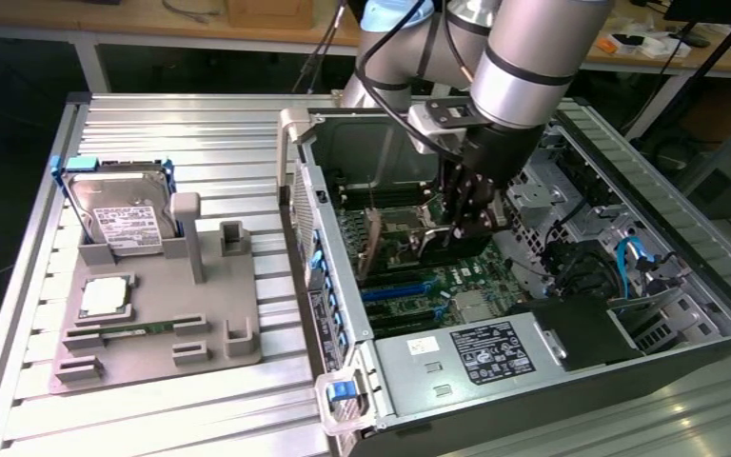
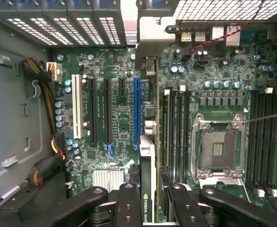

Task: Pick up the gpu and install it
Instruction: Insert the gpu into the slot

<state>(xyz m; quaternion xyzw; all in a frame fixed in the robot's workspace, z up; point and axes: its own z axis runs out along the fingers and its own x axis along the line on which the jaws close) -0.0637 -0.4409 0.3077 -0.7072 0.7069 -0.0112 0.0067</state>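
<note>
The tool [image 1: 470, 221], at the centre of the exterior view inside the open computer case [image 1: 296, 190], is clamped on the gpu [image 1: 445, 249]. The card hangs edge-on just beneath it, over the motherboard [image 2: 119, 109], near the long blue slot [image 2: 136, 111].

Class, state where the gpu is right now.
The gpu is inside the open computer case, on the exterior view's right, held on edge by the gripper over the motherboard.
</note>
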